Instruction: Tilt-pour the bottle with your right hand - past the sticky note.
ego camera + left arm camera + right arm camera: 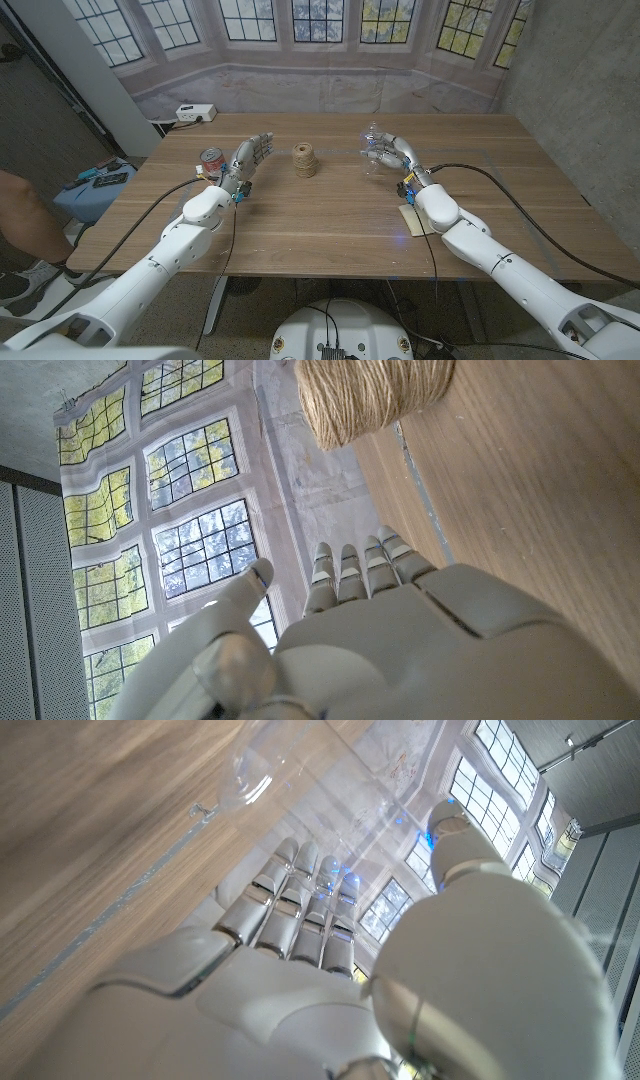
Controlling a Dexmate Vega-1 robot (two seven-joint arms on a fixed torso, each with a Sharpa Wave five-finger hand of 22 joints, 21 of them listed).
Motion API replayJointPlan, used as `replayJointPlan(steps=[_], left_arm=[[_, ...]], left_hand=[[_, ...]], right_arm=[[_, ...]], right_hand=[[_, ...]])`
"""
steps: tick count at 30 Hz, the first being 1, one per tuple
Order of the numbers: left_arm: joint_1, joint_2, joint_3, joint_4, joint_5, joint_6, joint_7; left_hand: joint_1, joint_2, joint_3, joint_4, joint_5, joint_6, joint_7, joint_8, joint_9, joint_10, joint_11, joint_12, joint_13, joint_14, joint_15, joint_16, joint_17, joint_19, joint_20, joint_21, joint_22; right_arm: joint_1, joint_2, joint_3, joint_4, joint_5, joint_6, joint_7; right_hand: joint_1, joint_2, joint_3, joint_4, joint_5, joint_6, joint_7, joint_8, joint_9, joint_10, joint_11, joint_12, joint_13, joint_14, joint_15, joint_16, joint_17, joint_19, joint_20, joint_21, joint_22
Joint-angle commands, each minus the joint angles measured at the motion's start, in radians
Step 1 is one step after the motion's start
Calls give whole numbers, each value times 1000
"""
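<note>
Upper middle of the frame, the right hand (392, 152) grasps the clear bottle (374, 146), tilted; contents unclear. The left hand (248, 160) is released.

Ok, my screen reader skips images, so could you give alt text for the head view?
The right hand grips a clear bottle above the wooden table. The left hand waits beside a can, a twine spool between the hands.

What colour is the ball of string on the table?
Light brown, like straw. The ball of string shows best in the left wrist view.
</note>
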Motion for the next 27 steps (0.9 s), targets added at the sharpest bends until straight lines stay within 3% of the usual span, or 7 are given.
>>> replayJointPlan(steps=[1,15,27], left_arm=[[7,3,-4,-8,2,-5,6],[20,5,-5,-19,3,-5,14],[35,14,-6,-47,10,5,29]], left_hand=[[13,-1,1,-3,-1,5,0,-1,4,5,1,-3,4,4,2,4,3,7,4,2,2],[15,-1,0,-3,-1,5,0,-1,4,6,2,-2,4,3,3,4,4,7,4,2,2],[16,-1,0,-3,-1,5,-1,-2,4,5,1,-2,4,4,3,4,4,7,3,2,2]], right_arm=[[11,36,-8,70,-9,51,-25],[8,47,-20,108,-18,60,-34],[44,87,-42,260,-34,196,-31]], right_hand=[[18,34,18,22,-3,6,0,-2,-1,8,-1,7,4,-4,-104,6,3,0,4,4,4],[14,34,16,23,-5,3,2,-9,-4,3,1,3,-2,-10,-101,-4,0,-5,3,3,4],[7,35,12,26,-7,-4,-2,-17,-7,-10,-9,-7,-11,-24,-103,-15,-1,-16,1,0,4]])
